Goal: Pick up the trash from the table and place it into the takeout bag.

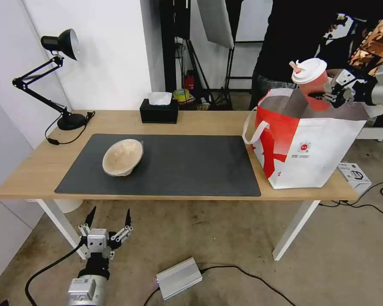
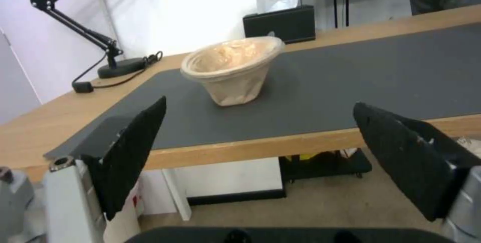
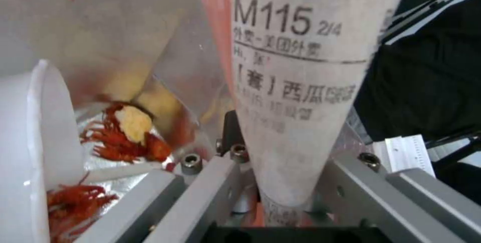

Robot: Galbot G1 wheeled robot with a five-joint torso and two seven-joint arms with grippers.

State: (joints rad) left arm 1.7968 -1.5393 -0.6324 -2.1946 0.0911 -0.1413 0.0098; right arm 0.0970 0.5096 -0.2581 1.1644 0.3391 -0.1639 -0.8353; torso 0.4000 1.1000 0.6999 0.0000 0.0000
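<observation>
My right gripper [image 1: 325,94] is shut on the red drink cup [image 1: 311,83] with white lid and straw, holding it over the open top of the red-and-white takeout bag [image 1: 302,148] at the table's right end. In the right wrist view the cup's white label [image 3: 300,85] rises between the grey fingers [image 3: 200,190]. Beyond it, the white plastic bowl [image 3: 30,141] with red scraps lies inside the bag's foil lining [image 3: 100,29]. The tan pulp bowl [image 1: 122,157] [image 2: 233,68] stands upright on the dark mat [image 1: 191,165]. My left gripper [image 1: 108,225] [image 2: 259,103] is open, low in front of the table [image 1: 42,161].
A black desk lamp [image 1: 59,42] stands at the back left and a black tissue box [image 1: 159,111] at the back middle. A person in dark clothes [image 1: 293,38] stands behind the bag. A silver box [image 1: 178,278] and cables lie on the floor; a white box [image 1: 354,173] sits right of the table.
</observation>
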